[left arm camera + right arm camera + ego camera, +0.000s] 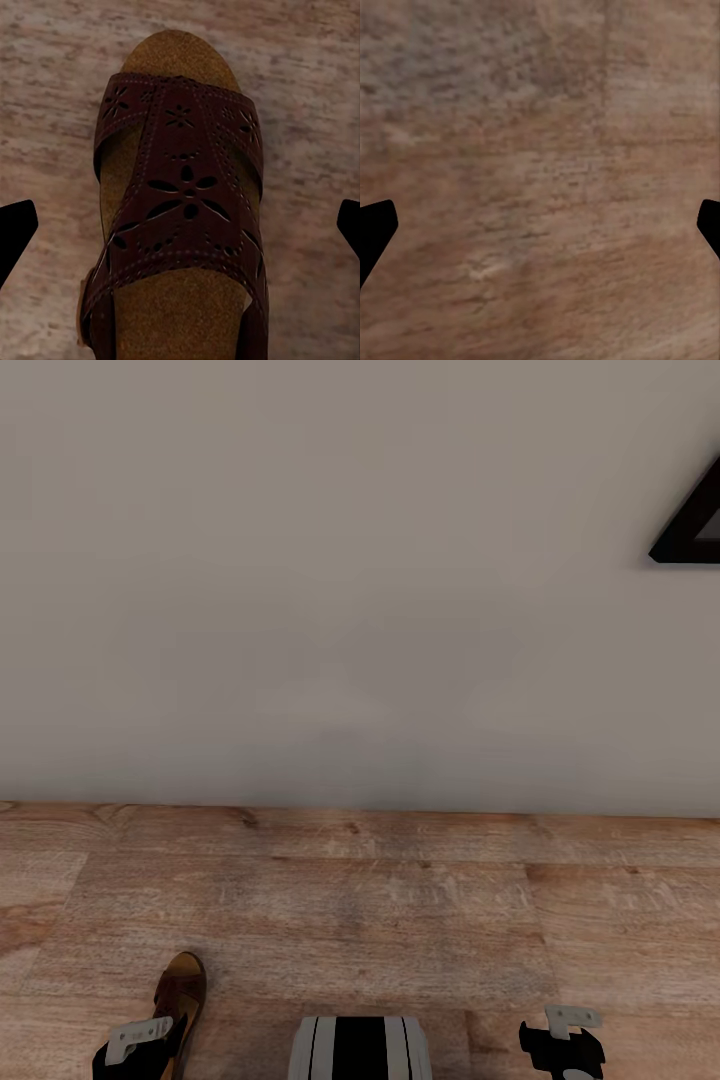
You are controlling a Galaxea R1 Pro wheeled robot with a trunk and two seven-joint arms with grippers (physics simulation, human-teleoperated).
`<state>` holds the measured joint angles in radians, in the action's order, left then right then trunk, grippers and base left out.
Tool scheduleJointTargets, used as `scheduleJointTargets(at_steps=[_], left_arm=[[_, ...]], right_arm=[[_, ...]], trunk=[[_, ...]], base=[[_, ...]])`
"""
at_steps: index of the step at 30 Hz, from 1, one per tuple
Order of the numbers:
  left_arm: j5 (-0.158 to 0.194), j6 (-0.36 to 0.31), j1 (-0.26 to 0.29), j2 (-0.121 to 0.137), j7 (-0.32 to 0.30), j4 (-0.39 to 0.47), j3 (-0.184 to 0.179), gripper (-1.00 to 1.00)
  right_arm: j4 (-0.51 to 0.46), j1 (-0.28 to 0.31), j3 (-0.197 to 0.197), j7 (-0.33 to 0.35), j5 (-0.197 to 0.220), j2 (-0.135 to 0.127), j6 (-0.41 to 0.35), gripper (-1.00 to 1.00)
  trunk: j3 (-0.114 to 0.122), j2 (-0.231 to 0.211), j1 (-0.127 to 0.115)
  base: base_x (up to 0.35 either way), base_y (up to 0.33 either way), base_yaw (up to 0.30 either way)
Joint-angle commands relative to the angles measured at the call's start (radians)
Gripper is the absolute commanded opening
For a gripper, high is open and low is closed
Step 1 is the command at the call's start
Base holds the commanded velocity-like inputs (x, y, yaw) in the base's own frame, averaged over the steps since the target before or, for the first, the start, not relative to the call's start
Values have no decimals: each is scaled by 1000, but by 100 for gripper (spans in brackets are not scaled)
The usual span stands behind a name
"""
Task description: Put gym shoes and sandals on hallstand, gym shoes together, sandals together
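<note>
From the head view, one sandal (181, 990) lay on the corridor floor (400, 920) under the left end effector (140, 1050). In the left wrist view its fingers stood wide apart, straddling the strap (180, 195): descend centred, then close. In the right wrist view, the right end effector (540, 232) hung wide over bare planks.

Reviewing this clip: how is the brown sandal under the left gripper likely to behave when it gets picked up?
The sandal looks fairly stiff: its thick tan footbed should hold shape. The cut-out strap probably flexes if pinched there. Lying flat on the floor, it seems unlikely to roll. The open left gripper straddles it, so a grip across the sides looks plausible.
</note>
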<state>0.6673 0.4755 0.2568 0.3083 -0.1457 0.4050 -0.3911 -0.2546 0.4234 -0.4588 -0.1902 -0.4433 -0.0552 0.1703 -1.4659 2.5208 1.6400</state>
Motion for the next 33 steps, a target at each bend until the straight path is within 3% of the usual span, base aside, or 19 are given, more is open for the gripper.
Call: scheduleJointTargets(at_steps=[1, 9, 16, 23, 33], left_arm=[[0, 0, 0, 0, 0, 0, 0, 100], [0, 0, 0, 0, 0, 0, 0, 100], [0, 0, 0, 0, 0, 0, 0, 100], [0, 0, 0, 0, 0, 0, 0, 100], [0, 0, 0, 0, 0, 0, 0, 100]], right_arm=[[0, 0, 0, 0, 0, 0, 0, 100], [0, 0, 0, 0, 0, 0, 0, 100], [0, 0, 0, 0, 0, 0, 0, 100], [0, 0, 0, 0, 0, 0, 0, 100], [0, 0, 0, 0, 0, 0, 0, 100]], trunk=[[0, 0, 0], [-27, 2, 3], [-27, 2, 3], [-54, 3, 6], [-54, 3, 6]], base=[[0, 0, 0], [0, 0, 0], [0, 0, 0], [0, 0, 0], [0, 0, 0]])
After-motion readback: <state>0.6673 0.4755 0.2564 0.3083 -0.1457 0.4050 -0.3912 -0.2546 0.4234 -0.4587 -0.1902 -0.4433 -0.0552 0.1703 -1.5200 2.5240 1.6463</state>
